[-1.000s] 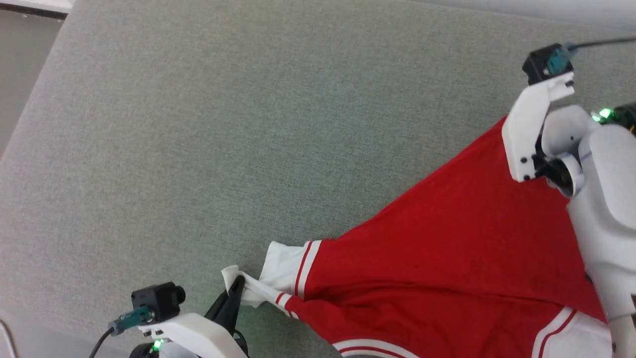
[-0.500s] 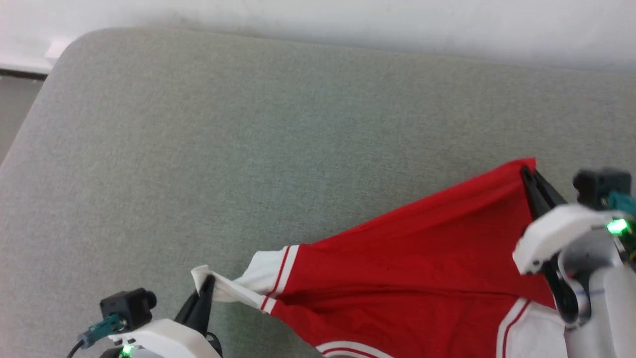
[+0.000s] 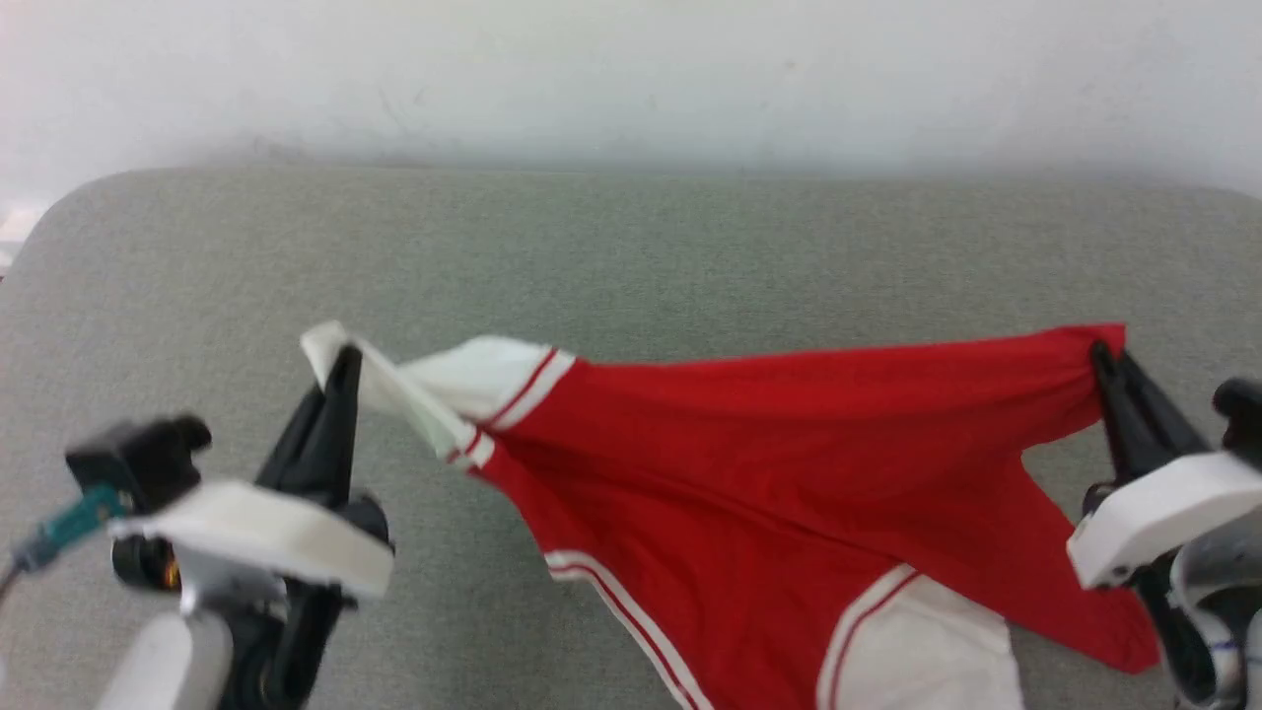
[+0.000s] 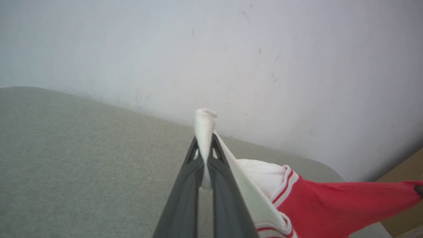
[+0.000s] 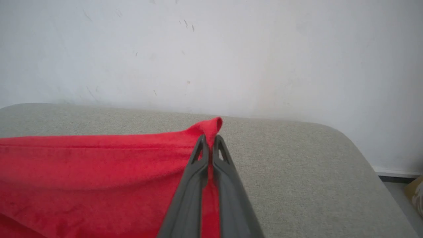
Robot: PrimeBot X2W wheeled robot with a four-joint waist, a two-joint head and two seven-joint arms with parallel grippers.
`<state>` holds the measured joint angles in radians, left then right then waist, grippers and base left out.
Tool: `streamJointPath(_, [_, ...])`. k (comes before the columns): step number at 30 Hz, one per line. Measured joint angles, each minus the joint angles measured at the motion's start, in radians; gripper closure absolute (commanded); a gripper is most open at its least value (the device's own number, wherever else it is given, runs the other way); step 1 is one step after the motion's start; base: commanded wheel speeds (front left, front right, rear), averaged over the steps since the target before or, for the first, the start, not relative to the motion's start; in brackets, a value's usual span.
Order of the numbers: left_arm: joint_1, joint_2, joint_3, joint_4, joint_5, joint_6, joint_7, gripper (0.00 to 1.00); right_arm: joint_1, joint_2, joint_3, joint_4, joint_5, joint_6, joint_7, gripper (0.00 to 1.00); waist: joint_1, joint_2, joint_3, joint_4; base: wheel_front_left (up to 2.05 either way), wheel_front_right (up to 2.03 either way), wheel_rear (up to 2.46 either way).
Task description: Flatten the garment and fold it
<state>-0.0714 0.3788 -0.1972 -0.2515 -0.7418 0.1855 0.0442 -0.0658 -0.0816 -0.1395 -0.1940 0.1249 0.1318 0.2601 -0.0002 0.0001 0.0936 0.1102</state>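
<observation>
The left gripper (image 3: 343, 367) is pinched shut on a white sleeve edge and the right gripper (image 3: 1102, 360) on a red corner, so the garment (image 3: 769, 444) stretches between the fingertips and sags below them over the grey cushion (image 3: 631, 247), apparently to spread it flat.

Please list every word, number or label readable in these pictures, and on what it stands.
None can be read. The visible side of the garment is plain red with white sleeves and striped trim; the grey cushion and the white wall bear no writing.
</observation>
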Motion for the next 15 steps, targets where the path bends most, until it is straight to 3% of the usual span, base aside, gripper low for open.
streamJointPath(5, [-0.243,-0.03,0.01,0.015,-0.07,-0.01,0.071,1.0,-0.127,-0.125,0.043,-0.068,-0.014,0.0,0.105,1.0,0.0002,0.0,0.015,-0.02,0.0,0.0,0.0])
streamJointPath(10, [-0.517,-0.034,0.02,0.11,-0.071,-0.028,0.099,1.0,-0.344,-0.259,0.123,-0.059,0.005,0.0,0.194,1.0,0.0003,0.0,0.073,-0.031,0.0,0.0,0.0])
streamJointPath(15, [-0.743,-0.058,0.043,0.204,-0.08,-0.024,0.108,1.0,-0.556,-0.331,0.195,-0.014,0.025,0.0,0.233,1.0,0.0005,0.0,0.143,-0.039,0.0,0.0,0.0])
